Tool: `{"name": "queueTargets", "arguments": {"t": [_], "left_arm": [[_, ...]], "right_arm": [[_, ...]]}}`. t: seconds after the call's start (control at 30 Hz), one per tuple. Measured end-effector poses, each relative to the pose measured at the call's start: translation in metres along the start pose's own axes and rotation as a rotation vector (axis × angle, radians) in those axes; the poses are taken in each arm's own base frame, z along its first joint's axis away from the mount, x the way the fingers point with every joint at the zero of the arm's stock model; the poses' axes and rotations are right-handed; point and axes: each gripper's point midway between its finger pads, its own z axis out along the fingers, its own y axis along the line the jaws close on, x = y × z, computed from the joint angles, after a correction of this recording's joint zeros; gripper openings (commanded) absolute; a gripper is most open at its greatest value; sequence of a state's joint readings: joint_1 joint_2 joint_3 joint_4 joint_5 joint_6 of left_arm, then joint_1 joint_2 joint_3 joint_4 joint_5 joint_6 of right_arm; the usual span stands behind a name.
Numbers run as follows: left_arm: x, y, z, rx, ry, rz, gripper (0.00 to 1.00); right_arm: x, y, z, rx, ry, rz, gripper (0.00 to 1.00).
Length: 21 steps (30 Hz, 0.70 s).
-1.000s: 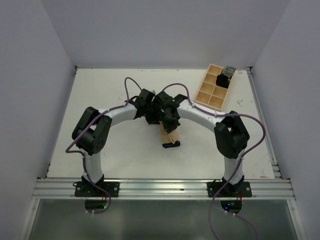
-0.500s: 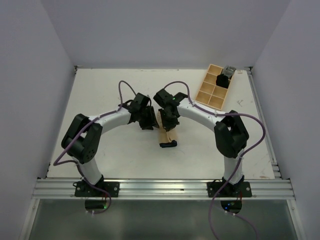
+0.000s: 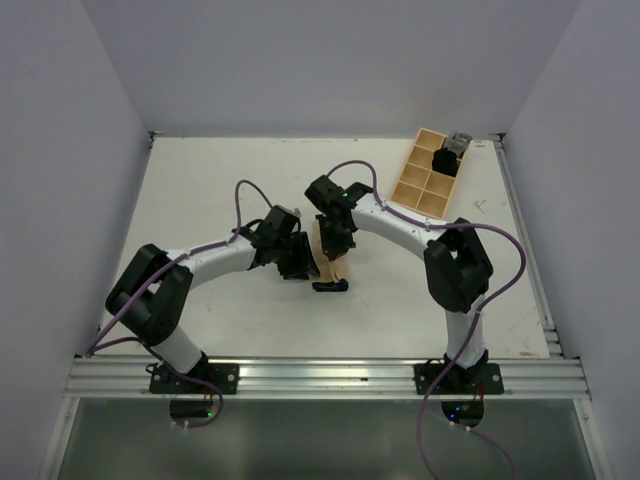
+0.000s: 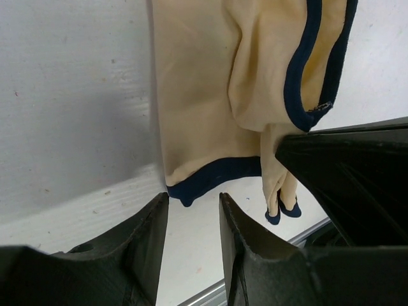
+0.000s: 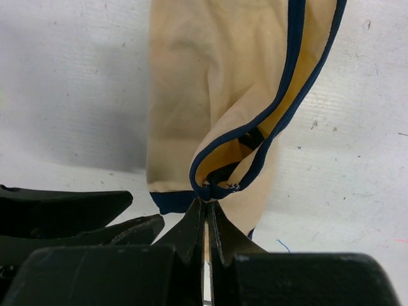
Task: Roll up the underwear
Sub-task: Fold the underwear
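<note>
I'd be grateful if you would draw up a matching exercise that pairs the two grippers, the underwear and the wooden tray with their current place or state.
Things:
1. left gripper
2. right gripper
3. underwear
4. wooden tray

Places or states:
a. at the far right corner of the table
b. shut, pinching the garment's edge
c. open, holding nothing
d. tan with dark trim, lying mid-table

Pairs: 1-c, 2-b, 3-d, 4-a
</note>
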<state>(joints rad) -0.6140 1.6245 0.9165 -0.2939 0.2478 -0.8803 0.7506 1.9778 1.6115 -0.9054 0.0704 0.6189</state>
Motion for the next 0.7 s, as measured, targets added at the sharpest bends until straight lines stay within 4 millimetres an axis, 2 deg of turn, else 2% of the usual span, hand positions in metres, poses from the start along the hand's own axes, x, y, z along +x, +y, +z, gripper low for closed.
{"name": "queueTargets", "arguments": {"t": [0.37, 0.7], "left_arm": [[0.025, 0.021, 0.007, -0.064, 0.042, -0.019, 0.39], [0.032, 0.022, 0.016, -0.08, 0.067, -0.047, 0.37]], "right_arm": [[-0.003, 0.006, 0.001, -0.012, 0.0, 0.044, 0.0], [-0.005, 0.01, 0.005, -0.017, 0.001, 0.082, 0.0]]}}
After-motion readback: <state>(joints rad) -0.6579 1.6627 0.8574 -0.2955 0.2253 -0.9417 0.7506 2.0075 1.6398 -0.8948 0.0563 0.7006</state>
